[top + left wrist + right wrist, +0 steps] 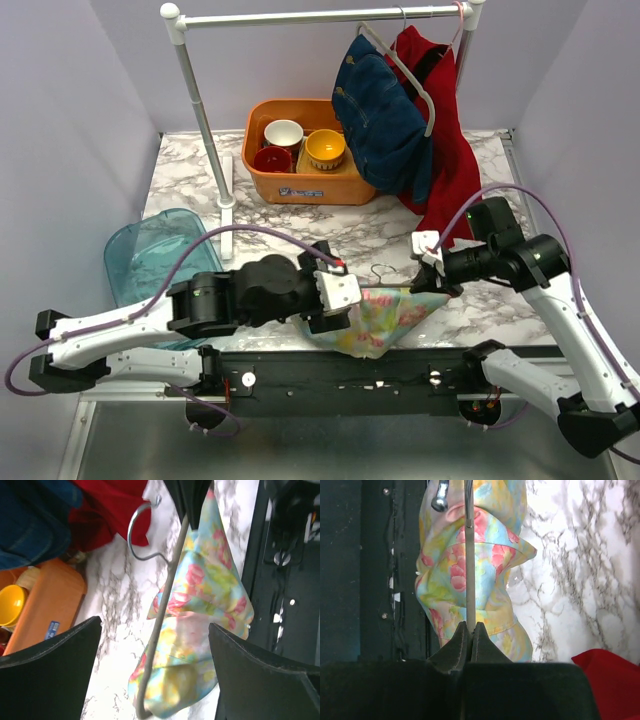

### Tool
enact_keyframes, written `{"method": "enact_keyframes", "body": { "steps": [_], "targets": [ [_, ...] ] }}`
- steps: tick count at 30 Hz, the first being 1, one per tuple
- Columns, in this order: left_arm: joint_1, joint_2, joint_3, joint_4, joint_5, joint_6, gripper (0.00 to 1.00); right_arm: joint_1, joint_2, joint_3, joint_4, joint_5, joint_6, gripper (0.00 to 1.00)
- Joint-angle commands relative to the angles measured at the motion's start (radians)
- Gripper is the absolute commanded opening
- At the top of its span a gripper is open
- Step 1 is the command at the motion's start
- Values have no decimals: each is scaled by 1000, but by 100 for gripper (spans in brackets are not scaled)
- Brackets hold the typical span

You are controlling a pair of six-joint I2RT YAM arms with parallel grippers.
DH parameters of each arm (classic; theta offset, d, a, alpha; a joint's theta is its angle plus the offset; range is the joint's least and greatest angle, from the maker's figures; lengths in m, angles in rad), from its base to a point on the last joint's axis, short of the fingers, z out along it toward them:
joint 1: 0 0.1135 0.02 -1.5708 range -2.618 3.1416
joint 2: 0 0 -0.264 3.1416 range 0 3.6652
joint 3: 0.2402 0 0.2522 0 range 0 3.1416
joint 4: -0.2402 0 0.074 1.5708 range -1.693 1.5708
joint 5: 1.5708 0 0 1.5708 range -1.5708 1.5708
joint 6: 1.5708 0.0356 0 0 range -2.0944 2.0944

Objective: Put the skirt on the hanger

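Near the front edge of the marble table (300, 225), the floral skirt (385, 315) is hanging draped on the wire hanger (469, 555), its long axis running left to right and the hook pointing far. The right gripper (470, 630) is pinching the hanger's right end tight, while the left gripper (340, 318) is hovering spread wide over the skirt's left part. A red garment (450, 170) is hanging just beyond the right gripper, and an orange bin (300, 185) is sitting farther back.
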State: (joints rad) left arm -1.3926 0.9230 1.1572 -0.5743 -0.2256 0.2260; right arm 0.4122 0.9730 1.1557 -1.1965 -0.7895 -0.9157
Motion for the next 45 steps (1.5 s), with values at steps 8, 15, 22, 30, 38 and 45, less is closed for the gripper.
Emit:
{"method": "enact_keyframes", "body": {
  "steps": [8,15,22,30,38,45],
  "targets": [
    [191,145,16,-24,480,23,83,-1,-94,-57,-31,-149,-196,1],
    [195,235,12,-104,627,-57,47,-3,-94,-51,-3,-162,-189,1],
    [204,177,-56,-49,556,-131,0,-1,-79,-56,21,-183,-167,1],
    [225,-50,-189,7,271,-420,0,-7,-74,-48,294,-74,265,64],
    [241,-216,-226,-13,125,-631,0,-128,-91,-130,475,-197,524,81],
    [242,-224,-140,-18,57,-732,0,-130,-14,-327,667,-372,589,80]
  ]
}}
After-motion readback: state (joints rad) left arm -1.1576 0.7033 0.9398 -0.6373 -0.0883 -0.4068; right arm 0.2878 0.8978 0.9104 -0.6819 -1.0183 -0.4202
